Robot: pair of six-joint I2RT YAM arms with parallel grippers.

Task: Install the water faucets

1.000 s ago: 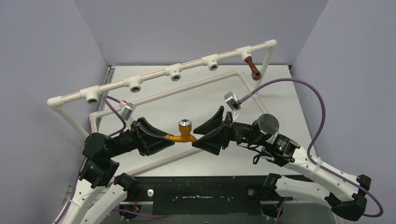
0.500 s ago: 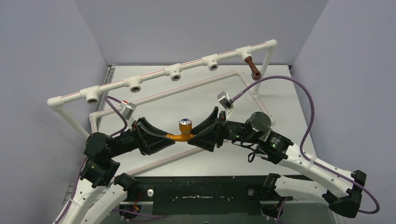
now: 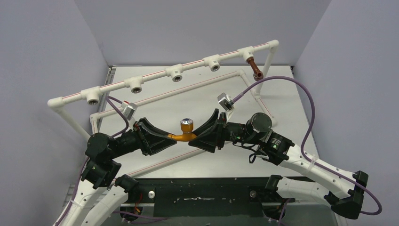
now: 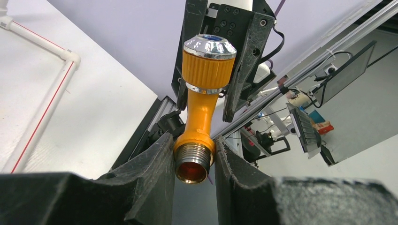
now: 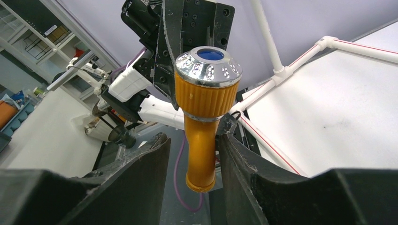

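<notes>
Your left gripper point(image 4: 193, 157) is clamped on the threaded end of the orange tap point(image 4: 202, 93), holding it in the air between the two arms with the silver cap turned up. That grip covers the very end that has to go into the pipe frame point(image 3: 155, 77), which looks like the reason for this meeting. Your right gripper point(image 5: 195, 152) faces it from the other side, jaws apart and flanking the plain spout end. One finger is just beside the tube and a sliver of gap shows at the other, so it reads as not yet closed. Taking the tap there would leave the thread free. I judge this a handover about to be sealed, so close the right fully before you let the left go, or the tap may drop. The brown tap point(image 3: 254, 69) already hangs from the end socket, well beyond your right gripper; the other sockets point(image 3: 177, 75) sit open, beyond both grippers.
</notes>
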